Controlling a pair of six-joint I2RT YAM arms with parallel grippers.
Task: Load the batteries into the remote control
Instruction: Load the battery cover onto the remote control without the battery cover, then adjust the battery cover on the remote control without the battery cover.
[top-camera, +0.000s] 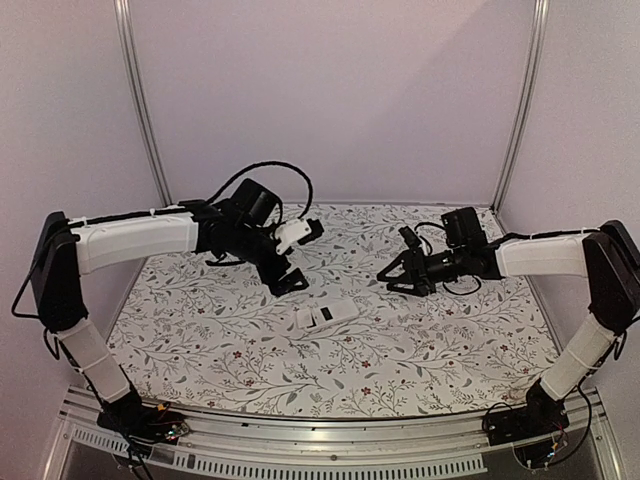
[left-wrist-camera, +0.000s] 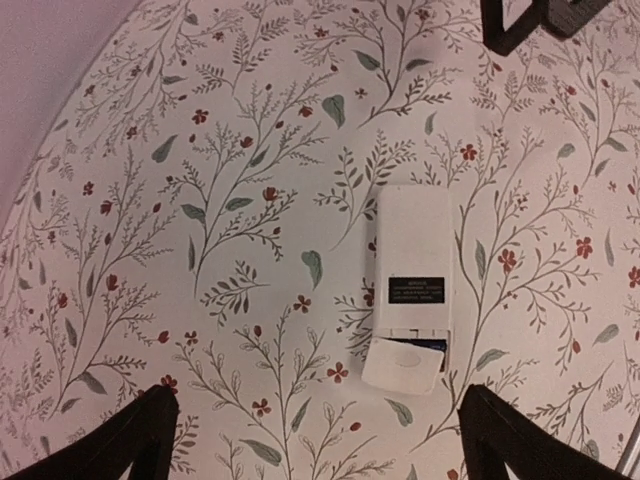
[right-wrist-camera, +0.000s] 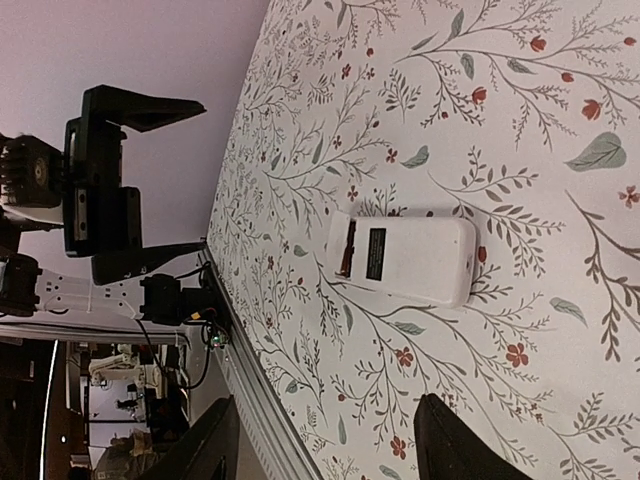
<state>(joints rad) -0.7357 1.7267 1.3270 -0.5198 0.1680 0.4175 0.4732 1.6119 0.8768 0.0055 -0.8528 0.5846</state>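
The remote control (top-camera: 327, 317) lies flat on the floral cloth, plain white back up, with a black label (left-wrist-camera: 415, 291) near its recess. A thin white cover piece (left-wrist-camera: 402, 365) rests askew over the recess end. The batteries are hidden; only a dark reddish strip (right-wrist-camera: 348, 248) shows in the recess gap, and I cannot tell what it is. My left gripper (left-wrist-camera: 325, 450) hovers above the remote's cover end, open wide and empty. My right gripper (right-wrist-camera: 325, 450) hangs open and empty to the remote's right, above the cloth (top-camera: 400, 275).
The floral cloth (top-camera: 220, 340) covers the table. A metal rail (top-camera: 330, 440) runs along the near edge, seen also as rail (right-wrist-camera: 255, 380). Pale walls and two metal posts (top-camera: 145, 110) close in the back and sides.
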